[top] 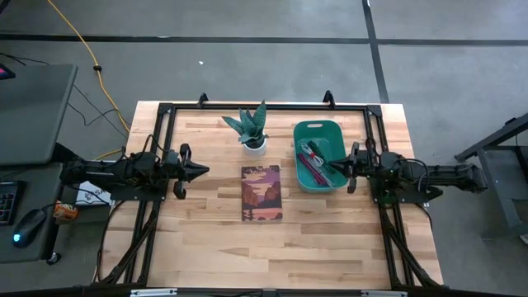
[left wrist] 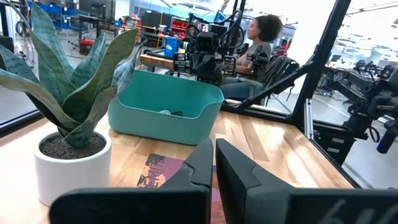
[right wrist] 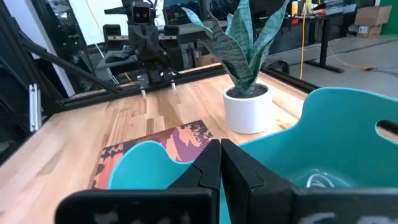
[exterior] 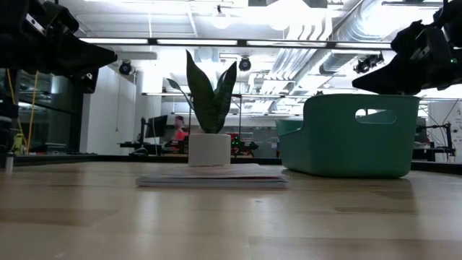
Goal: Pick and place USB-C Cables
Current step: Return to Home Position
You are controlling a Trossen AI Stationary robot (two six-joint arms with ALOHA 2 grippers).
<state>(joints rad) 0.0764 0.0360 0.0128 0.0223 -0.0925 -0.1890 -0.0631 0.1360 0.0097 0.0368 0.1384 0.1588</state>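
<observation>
The USB-C cables lie bundled inside a teal bin [top: 319, 132] at the table's right. A maroon-pink cable [top: 312, 170] and a pale grey one [top: 309, 150] can be told apart, and a whitish loop [right wrist: 318, 180] shows in the right wrist view. My right gripper [top: 330, 168] hangs level and shut above the bin's near right part, touching nothing. My left gripper [top: 203, 171] is shut and level over the table's left side, well clear of the bin [left wrist: 165, 106]. Its fingers [left wrist: 205, 163] hold nothing.
A notebook [top: 261, 192] with a sunset cover lies flat at the table's middle. A potted snake plant [top: 253, 132] in a white pot stands behind it, left of the bin. A black frame [top: 264, 106] runs round the tabletop. A person sits beyond the table [left wrist: 264, 31].
</observation>
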